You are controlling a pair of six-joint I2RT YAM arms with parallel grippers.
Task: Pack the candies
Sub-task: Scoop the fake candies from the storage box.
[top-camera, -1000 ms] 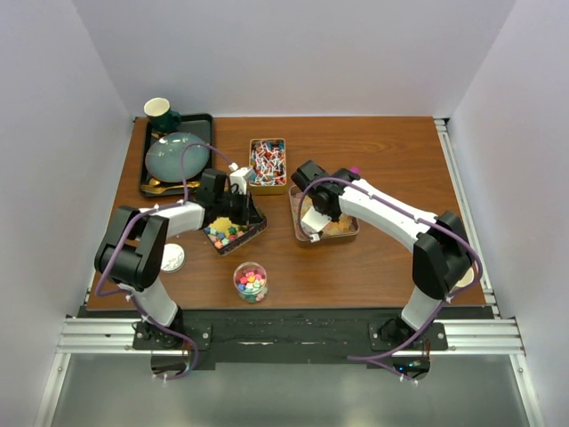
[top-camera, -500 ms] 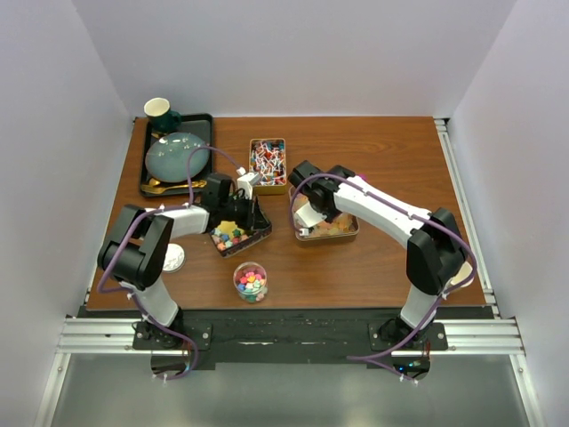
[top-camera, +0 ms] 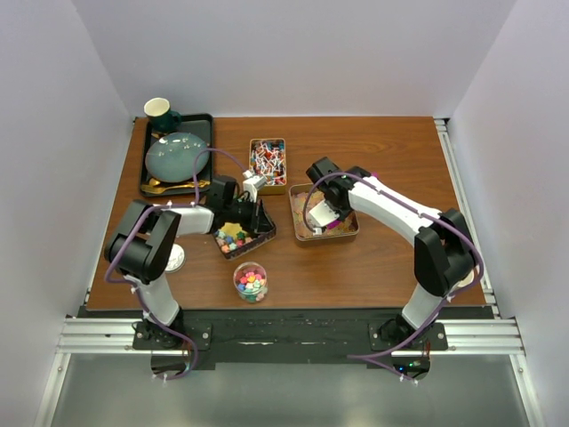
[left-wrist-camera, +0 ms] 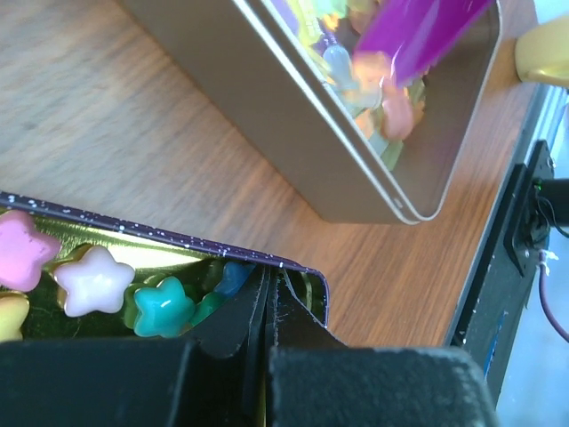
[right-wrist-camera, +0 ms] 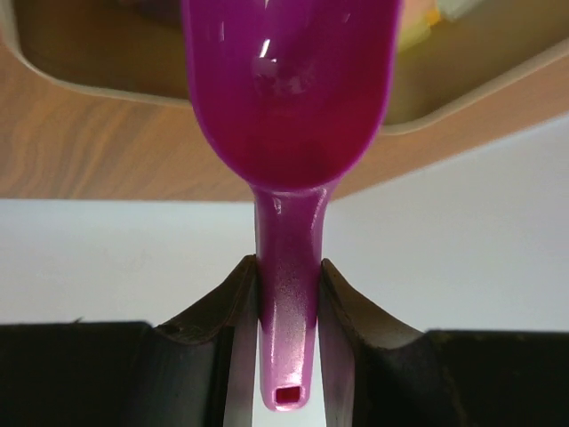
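My left gripper is shut on the rim of a dark purple tin of multicolour star candies. In the left wrist view the jaws pinch that rim, with star candies just inside. My right gripper is shut on the handle of a purple scoop and holds it over the gold tin of orange-yellow gummies. The scoop bowl looks empty in the right wrist view, where the gripper clamps the handle. A third tin holds red-white-blue wrapped candies.
A small clear jar of multicolour candies stands near the front edge. A black tray with a grey-green plate and a dark cup sits at the back left. A white lid lies by the left arm.
The left gripper has dragged the dark tin a little to the right. The right gripper with the scoop has moved from the gold tin's left side toward its middle.
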